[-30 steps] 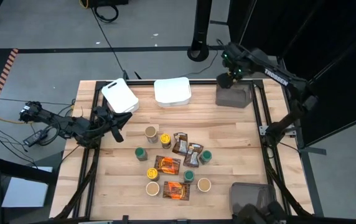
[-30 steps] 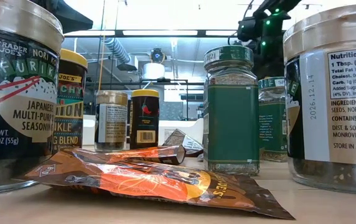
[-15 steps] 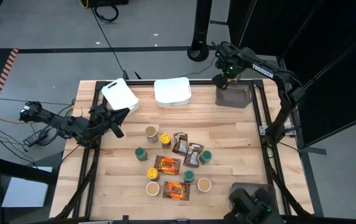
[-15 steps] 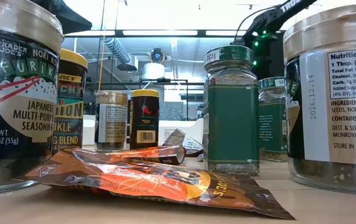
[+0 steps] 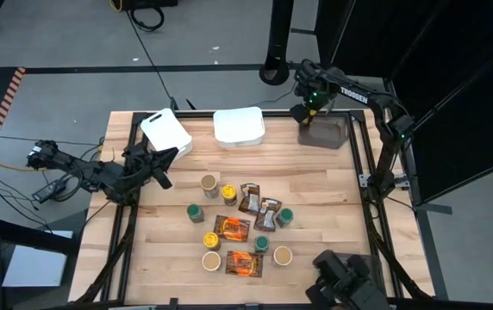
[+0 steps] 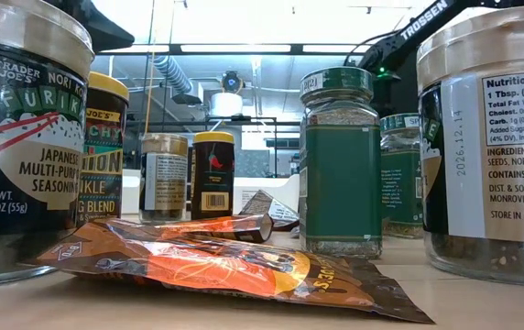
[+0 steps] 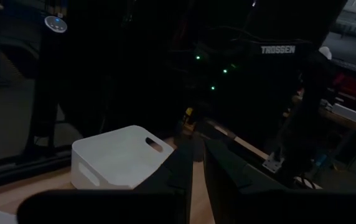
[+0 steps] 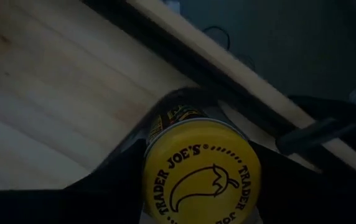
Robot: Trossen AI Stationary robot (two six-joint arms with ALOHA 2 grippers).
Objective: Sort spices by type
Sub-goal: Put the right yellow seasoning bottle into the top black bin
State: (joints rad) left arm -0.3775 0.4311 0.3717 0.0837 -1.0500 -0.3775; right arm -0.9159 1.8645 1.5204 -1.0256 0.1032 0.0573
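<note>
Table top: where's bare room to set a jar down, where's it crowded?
Free: bare wood between the white tubs and the spice cluster, plus the strip right of it toward the grey bin. Crowded: the cluster itself, jars and packets nearly touching.

I see bare desk [image 5: 333, 185] right of the spice cluster [image 5: 242, 226]: open passage. Two white tubs [image 5: 203, 129] and the grey bin [image 5: 326, 133] crowd the far edge.

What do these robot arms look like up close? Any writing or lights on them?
Both arms are dark, nearly black, and built of slim jointed links. The right arm carries white TROSSEN lettering and a small green light near its gripper. The left arm ends in two thin dark fingers, with cables trailing behind its base.
</note>
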